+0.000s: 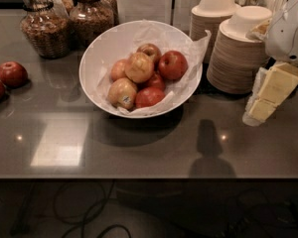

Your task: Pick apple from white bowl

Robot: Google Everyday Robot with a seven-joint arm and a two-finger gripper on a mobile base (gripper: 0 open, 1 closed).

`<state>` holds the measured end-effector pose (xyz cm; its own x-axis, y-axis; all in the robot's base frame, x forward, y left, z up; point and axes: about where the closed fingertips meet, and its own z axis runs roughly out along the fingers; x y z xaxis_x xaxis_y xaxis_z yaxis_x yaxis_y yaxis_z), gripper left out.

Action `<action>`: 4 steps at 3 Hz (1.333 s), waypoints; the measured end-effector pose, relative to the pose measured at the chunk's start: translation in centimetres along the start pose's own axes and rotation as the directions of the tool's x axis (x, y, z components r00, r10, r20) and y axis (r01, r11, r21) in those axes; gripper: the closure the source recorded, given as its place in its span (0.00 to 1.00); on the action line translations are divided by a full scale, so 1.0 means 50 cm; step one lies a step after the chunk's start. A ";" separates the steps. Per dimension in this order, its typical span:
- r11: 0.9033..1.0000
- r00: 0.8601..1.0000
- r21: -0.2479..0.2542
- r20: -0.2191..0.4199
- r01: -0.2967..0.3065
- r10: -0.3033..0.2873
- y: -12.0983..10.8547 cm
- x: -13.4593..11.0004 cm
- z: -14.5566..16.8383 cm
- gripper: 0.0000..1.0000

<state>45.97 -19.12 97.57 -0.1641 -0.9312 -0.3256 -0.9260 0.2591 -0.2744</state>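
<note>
The wide white bowl (pixel 97 58) with a crumpled white paper liner sits on the grey counter, centre. It holds several apples: a yellow-red one (pixel 139 67) on top, a red one (pixel 172 65) at right, a yellowish one (pixel 122 93) at front left, a red one (pixel 150 97) at front. My gripper (pixel 265 99) hangs at the right edge, over the counter to the right of the bowl, below the white arm housing (pixel 289 31). It is apart from the bowl and holds nothing that I can see.
Two stacks of small beige disposable bowls (pixel 236 53) stand right of the white bowl, close behind the gripper. Two glass jars (pixel 42 26) stand at back left. Two loose red apples (pixel 12 74) lie at the far left. The counter's front edge runs below.
</note>
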 end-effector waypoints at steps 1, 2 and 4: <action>0.998 0.989 0.013 0.127 0.069 -0.070 -0.027 -0.095 0.011 0.00; 0.991 0.965 0.044 0.223 0.129 -0.135 -0.044 -0.176 -0.014 0.00; 0.993 0.962 0.046 0.247 0.111 -0.119 -0.048 -0.182 -0.006 0.00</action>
<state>49.57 -11.37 101.47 0.0362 -0.8631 -0.5038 -0.9219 0.1658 -0.3502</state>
